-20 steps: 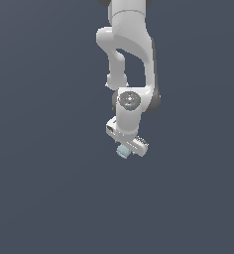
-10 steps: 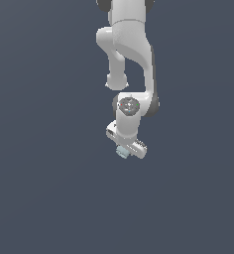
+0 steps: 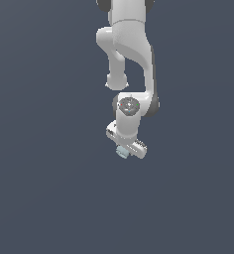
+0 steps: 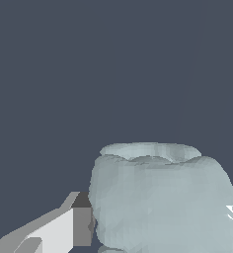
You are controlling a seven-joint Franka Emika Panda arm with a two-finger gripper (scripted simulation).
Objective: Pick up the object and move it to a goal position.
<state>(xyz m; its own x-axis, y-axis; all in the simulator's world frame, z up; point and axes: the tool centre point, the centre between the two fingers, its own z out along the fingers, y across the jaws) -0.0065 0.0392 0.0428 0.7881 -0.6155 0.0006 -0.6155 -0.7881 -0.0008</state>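
Note:
The object (image 3: 122, 152) is a small pale blue-grey thing with a lumpy, rounded shape. In the exterior view it sits at the tip of my white gripper (image 3: 123, 150), under the wrist of the arm that hangs down from the top. In the wrist view the object (image 4: 160, 197) fills the lower right of the picture, and one white and grey finger (image 4: 64, 227) presses against its side. The other finger is mostly hidden behind the object. The gripper is shut on the object and holds it above the plain dark grey ground.
The white arm (image 3: 129, 64) reaches down from the top of the exterior view. Plain dark grey ground (image 3: 39, 188) surrounds it.
The arm and gripper have barely moved, still holding the object. The grip has not changed.

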